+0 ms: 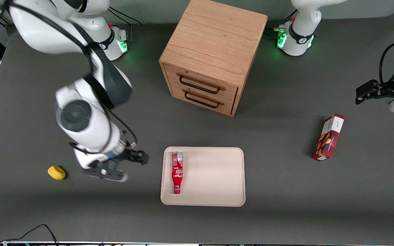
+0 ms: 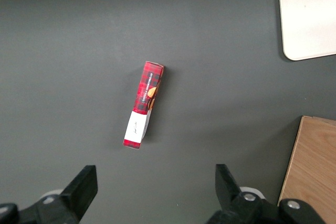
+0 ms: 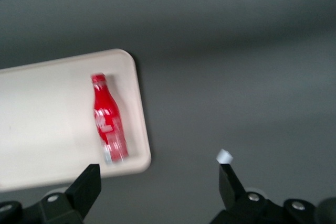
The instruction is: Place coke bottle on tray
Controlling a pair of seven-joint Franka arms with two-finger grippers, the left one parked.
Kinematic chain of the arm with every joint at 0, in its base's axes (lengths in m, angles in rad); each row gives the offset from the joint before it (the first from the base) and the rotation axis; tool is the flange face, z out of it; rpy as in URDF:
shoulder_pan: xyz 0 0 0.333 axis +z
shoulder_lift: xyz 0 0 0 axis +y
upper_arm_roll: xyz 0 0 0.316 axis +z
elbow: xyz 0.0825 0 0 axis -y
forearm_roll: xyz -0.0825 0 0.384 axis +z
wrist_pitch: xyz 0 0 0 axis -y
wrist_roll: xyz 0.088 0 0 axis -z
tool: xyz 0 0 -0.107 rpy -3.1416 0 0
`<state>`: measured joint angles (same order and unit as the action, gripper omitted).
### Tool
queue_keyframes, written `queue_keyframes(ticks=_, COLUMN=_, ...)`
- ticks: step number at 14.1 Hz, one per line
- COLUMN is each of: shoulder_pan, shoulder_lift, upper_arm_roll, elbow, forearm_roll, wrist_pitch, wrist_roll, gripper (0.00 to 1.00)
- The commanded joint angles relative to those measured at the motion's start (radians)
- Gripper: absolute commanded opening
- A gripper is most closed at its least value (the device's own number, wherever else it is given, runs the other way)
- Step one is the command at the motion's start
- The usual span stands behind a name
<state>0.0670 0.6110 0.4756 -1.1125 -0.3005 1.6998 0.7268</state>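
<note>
Tabletop of matte dark grey, flat and plain, under everything. Stood on it, farthest from the front camera, as a pale oak cube of a cabinet with visible grain and two drawers with dark bar handles. Lay nearer that camera, in front of those drawers, as a large flat beige tray, rectangular with rounded corners and a low raised rim, smooth and dull in finish. Sat well off toward the parked arm's end as a red rectangular cardboard snack box, apart from the tray. Hung over bare table just beside the tray's edge toward the working arm's end: black two-finger gripper, spread wide, gripping nothing. Lay on its side inside the tray, close along that same rim and clear of the fingers: small slim red coke bottle with white script, glossy and rounded. Pointed its narrow neck toward the front camera and its flat silver base toward the cabinet, long axis parallel to the rim. Looked placed, to judge by this; being round, likely to roll if nudged, so best left by a retreat away from the tray. Rested toward the working arm's end: yellow rounded lump, possibly soft.
</note>
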Motion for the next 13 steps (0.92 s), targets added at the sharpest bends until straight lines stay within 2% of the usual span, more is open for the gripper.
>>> queue_keyframes(ticks=1, shoulder_pan=-0.038, shoulder_lift=-0.216, upper_arm_roll=-0.085, elbow=-0.073, forearm_roll=0.121, wrist_pitch=-0.168, wrist_roll=-0.017, gripper=1.0)
queue_keyframes(ticks=4, shoulder_pan=-0.047, shoulder_lift=-0.373, upper_arm_roll=-0.182, elbow=-0.076, forearm_roll=0.204, wrist_pitch=-0.365, wrist_roll=-0.133, gripper=1.0)
queue_keyframes(ticks=6, shoulder_pan=-0.046, shoulder_lift=-0.469, upper_arm_roll=-0.291, elbow=-0.111, forearm_roll=0.282, wrist_pitch=-0.443, wrist_roll=-0.199, gripper=1.0)
queue_keyframes(ticks=8, shoulder_pan=-0.044, shoulder_lift=-0.593, upper_arm_roll=-0.366, elbow=-0.238, forearm_roll=0.304, wrist_pitch=-0.439, wrist_roll=-0.286, gripper=1.0)
queue_keyframes(ticks=13, shoulder_pan=-0.044, shoulder_lift=-0.831, upper_arm_roll=-0.417, elbow=-0.559, forearm_roll=0.342, wrist_pitch=-0.32, wrist_roll=-0.323, gripper=1.0)
